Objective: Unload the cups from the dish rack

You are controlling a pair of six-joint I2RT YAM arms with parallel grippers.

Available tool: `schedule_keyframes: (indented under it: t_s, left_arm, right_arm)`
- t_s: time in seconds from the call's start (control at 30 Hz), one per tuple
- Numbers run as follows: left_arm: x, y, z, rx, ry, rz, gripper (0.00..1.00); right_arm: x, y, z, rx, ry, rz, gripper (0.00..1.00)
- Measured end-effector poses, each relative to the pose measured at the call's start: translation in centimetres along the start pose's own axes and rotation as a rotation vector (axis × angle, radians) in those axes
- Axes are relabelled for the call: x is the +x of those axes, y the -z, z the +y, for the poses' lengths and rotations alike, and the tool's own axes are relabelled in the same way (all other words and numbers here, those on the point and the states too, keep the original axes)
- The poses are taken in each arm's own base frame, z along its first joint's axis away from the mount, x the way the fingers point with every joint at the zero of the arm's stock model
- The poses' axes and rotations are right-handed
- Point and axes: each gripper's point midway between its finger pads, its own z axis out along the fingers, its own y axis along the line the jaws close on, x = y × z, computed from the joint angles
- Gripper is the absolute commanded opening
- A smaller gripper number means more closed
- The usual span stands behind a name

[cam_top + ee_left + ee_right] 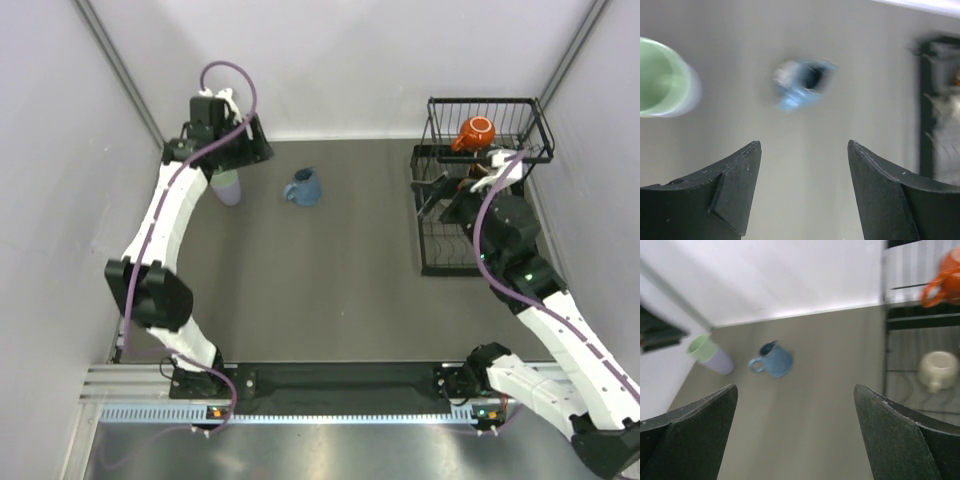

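The black wire dish rack (436,262) stands at the right. The small orange mug (476,131) sits in its raised basket and also shows in the right wrist view (943,274). The small beige mug (938,369) lies on the lower tier. On the table the pale green tumbler (699,347) sits inside the lavender tumbler (720,363), beside the blue mug (304,187). My left gripper (243,150) is open and empty above the tumblers. My right gripper (450,200) is open and empty over the rack's left side. The black floral mug is hidden.
White walls close in the table at the back and both sides. The left wrist view is blurred and shows the green tumbler (660,77), the blue mug (802,82) and the rack (937,110). Bare grey table (330,280) lies between the mugs and the rack.
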Motion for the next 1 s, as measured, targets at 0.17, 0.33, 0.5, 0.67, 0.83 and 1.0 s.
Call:
schedule_keyframes:
  t_s: [0.17, 0.33, 0.5, 0.67, 0.83, 1.0]
  left_arm:
    - [5.1, 3.2, -5.3, 0.198, -0.049, 0.057, 0.73]
    - [9.8, 3.7, -6.4, 0.334, -0.010, 0.151, 0.74]
    - [13.8, 5.4, -6.7, 0.422, 0.032, 0.227, 0.74]
    - [13.5, 7.4, -7.5, 0.474, 0.013, 0.186, 0.74]
    - [13.2, 8.4, -7.9, 0.504, -0.002, 0.150, 0.74]
    - [13.5, 8.0, -7.6, 0.497, 0.000, 0.152, 0.74]
  right_arm:
    - [-1.7, -0.6, -6.4, 0.181, 0.013, -0.016, 1.00]
    - [-2.6, 0.1, -11.2, 0.302, 0.014, -0.029, 1.00]
    - [-2.9, 0.8, -19.3, 0.495, -0.049, -0.040, 0.96]
    - [3.4, 0.0, -24.3, 0.537, -0.068, -0.025, 0.84]
    - [10.2, -1.0, -27.0, 0.514, -0.047, 0.082, 0.83]
    - [10.3, -3.2, -28.6, 0.462, -0.034, 0.059, 0.77]
